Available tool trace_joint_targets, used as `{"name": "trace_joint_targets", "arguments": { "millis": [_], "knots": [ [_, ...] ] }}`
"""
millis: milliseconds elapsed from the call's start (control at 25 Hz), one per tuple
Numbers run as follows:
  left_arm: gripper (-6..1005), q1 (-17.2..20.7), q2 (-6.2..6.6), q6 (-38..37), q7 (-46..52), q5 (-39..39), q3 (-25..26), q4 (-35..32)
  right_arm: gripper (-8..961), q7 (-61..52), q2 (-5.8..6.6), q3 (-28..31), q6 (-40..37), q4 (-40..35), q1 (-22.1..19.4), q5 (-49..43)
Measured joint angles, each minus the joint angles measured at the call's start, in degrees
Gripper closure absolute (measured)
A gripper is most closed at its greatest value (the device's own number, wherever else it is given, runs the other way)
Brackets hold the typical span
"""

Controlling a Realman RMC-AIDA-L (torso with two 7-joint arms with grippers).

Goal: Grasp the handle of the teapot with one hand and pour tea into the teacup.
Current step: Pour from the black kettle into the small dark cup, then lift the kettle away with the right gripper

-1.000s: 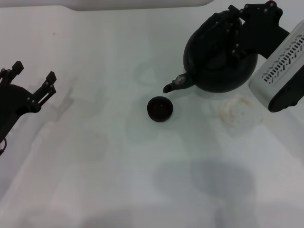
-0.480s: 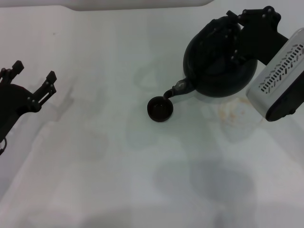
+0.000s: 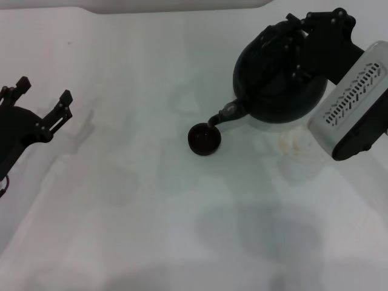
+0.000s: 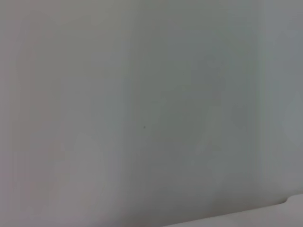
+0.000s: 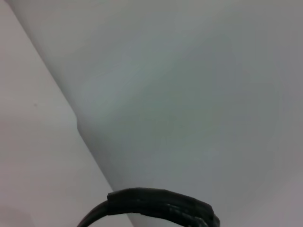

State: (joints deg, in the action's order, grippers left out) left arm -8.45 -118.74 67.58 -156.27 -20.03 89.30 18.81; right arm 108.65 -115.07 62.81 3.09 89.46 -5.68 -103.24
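The round matte-black teapot (image 3: 276, 76) hangs tilted at the upper right of the head view, its spout (image 3: 222, 115) dipping down to the rim of the tiny black teacup (image 3: 204, 139) on the white table. My right gripper (image 3: 303, 36) is shut on the handle at the pot's top. A stretch of the rough black handle (image 5: 156, 203) shows in the right wrist view. My left gripper (image 3: 42, 100) stands open at the far left, apart from everything.
The white table (image 3: 121, 200) carries a faint brownish stain (image 3: 294, 142) right of the cup, under the pot. A white raised edge (image 3: 176, 5) runs along the back. The left wrist view shows only bare white surface.
The teapot has tilted further and shifted slightly left, bringing its spout down from beside the teacup to over its rim. The left arm has not moved.
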Motion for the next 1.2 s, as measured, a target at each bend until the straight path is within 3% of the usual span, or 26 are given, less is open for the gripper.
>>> {"name": "trace_joint_targets", "arguments": {
  "millis": [1200],
  "knots": [
    [123,-0.5,0.00,-0.1,0.0,0.0,0.0,0.0,848,0.2,0.20,-3.0,-2.3,0.7,-0.4,-4.6]
  ]
}}
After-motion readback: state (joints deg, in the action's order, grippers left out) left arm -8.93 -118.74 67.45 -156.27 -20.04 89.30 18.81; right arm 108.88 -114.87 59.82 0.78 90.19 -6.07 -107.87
